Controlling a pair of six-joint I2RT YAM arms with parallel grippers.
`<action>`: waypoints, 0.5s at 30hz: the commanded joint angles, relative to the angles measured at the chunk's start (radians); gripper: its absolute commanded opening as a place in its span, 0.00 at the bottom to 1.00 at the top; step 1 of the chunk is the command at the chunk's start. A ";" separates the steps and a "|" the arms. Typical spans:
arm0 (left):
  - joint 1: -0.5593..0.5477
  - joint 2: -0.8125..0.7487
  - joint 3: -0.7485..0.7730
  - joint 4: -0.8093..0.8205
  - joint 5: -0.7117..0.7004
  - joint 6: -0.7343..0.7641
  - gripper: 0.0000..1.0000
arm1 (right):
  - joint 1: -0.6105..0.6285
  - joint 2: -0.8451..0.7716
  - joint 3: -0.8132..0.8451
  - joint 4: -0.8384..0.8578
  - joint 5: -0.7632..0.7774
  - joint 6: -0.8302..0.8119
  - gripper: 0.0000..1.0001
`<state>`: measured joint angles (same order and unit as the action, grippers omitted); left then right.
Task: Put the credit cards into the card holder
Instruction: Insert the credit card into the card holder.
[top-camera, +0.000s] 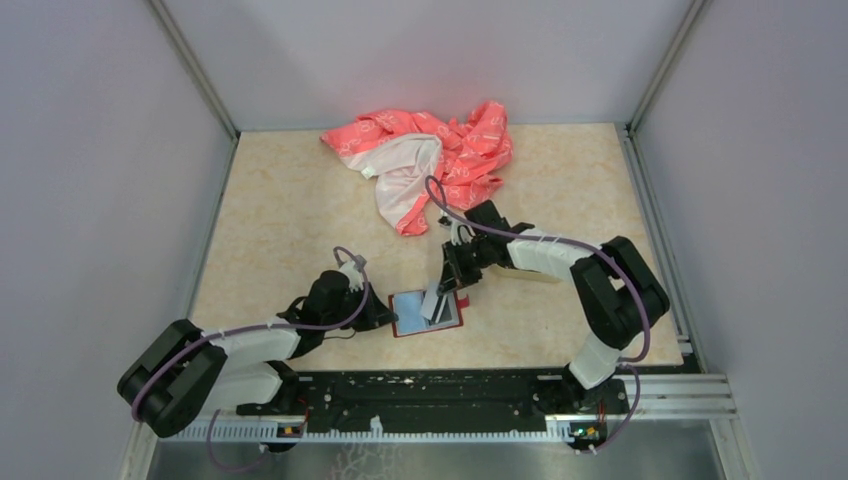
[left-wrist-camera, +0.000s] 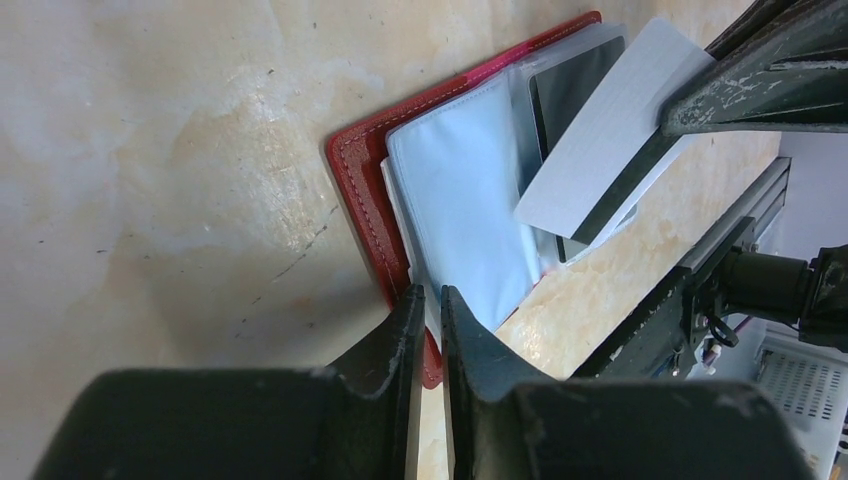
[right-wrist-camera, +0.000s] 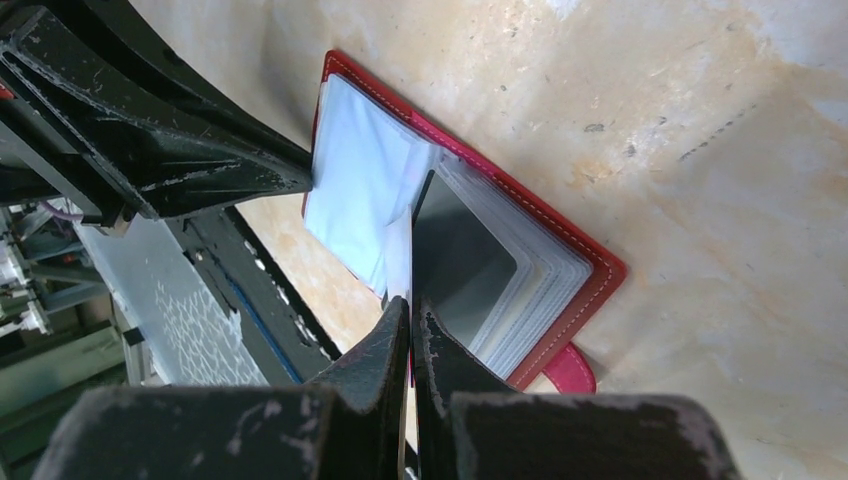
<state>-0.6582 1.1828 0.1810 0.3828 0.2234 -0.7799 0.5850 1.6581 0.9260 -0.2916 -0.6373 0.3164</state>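
- We find the card holder (top-camera: 415, 318) lying open on the table (top-camera: 300, 220), near the arms' bases, with its pale leaves facing up.
- The left gripper (left-wrist-camera: 430, 305) has its fingers drawn almost together, pinching the holder's near edge and pinning it flat.
- Over to the right gripper (right-wrist-camera: 411, 312): its fingers are pressed together on a credit card (left-wrist-camera: 600, 140), held tilted above the holder's far page, low corner down among the leaves.
- One dark second card (right-wrist-camera: 460, 255) already sits inside a clear pocket (that one we count as done).
- So we judge the task well under way: one card seated, one at the mouth of the pockets but not yet slid home.
- What is left, as we read it, is to seat this card fully and let go. We cannot tell whether more cards are waiting, as no loose ones show.
- The pink-and-white cloth (top-camera: 440, 160) lies bunched at the far side, well apart from the action.
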 joint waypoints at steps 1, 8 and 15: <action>0.005 -0.002 0.009 -0.032 -0.023 0.035 0.18 | 0.032 0.022 0.034 0.013 -0.016 -0.013 0.00; 0.005 0.021 0.015 -0.015 -0.013 0.044 0.18 | 0.051 0.068 0.041 0.008 -0.055 -0.043 0.00; 0.004 0.039 0.024 -0.011 -0.012 0.056 0.18 | 0.051 0.109 0.045 0.014 -0.090 -0.045 0.00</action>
<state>-0.6582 1.1999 0.1890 0.3897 0.2291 -0.7609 0.6193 1.7428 0.9260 -0.2897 -0.7113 0.2966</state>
